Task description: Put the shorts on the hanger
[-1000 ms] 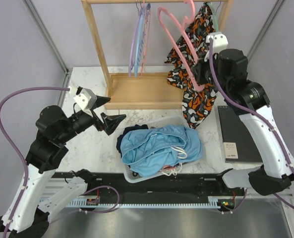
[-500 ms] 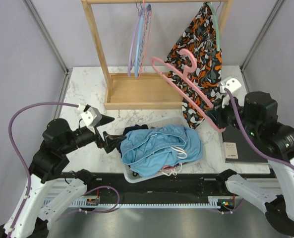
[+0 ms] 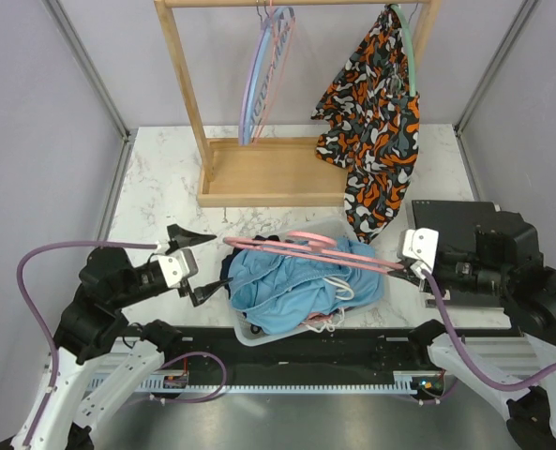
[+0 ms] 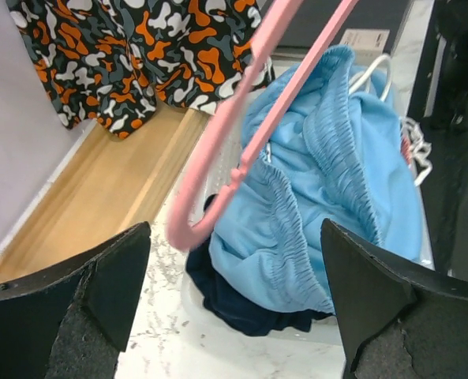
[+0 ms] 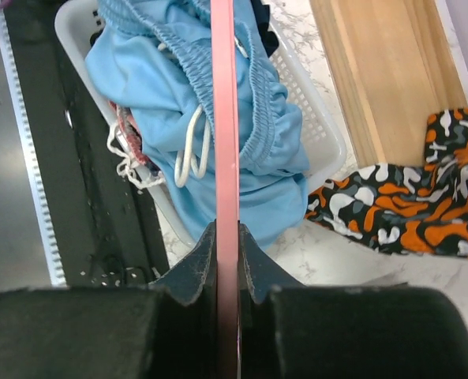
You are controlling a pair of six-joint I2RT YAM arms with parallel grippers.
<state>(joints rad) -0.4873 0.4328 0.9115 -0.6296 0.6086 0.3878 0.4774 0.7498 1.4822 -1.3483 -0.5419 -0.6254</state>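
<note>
Sky-blue soft fabric shorts (image 3: 287,286) with white drawstring lie heaped in white plastic basket (image 5: 320,138); we clench right gripper (image 5: 227,237) on thin pink plastic hanger (image 5: 226,118), levelling it over heap; left gripper (image 3: 202,264) spread wide alongside, likely to grab hanger's free end

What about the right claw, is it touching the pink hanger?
Touching. In the right wrist view, the right gripper pinches the pink hanger between its fingers, with no gap on either side.
</note>
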